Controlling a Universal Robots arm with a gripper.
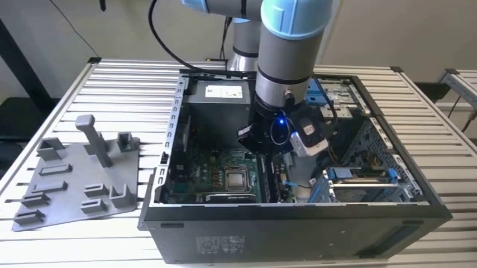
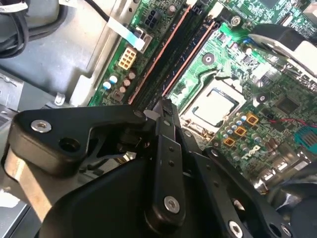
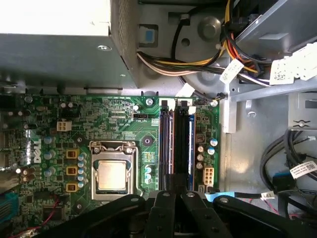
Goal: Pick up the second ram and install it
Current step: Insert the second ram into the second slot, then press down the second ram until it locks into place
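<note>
exterior view: gripper [image 1: 270,146] low inside open computer case [image 1: 417,192], over the motherboard's slot area | second wrist view: fingers [image 2: 166,110] look pressed together just above the memory slots [image 2: 171,54], slots' long axis in line with them | first wrist view: second ram [image 3: 190,148] seated lengthwise in a slot, directly beyond the fingers

A slatted metal counter [image 1: 111,84] carries an open black computer case [image 1: 298,234] and, just beside it toward the exterior view's left, a grey plastic plate [image 1: 78,187] with upright posts.
</note>
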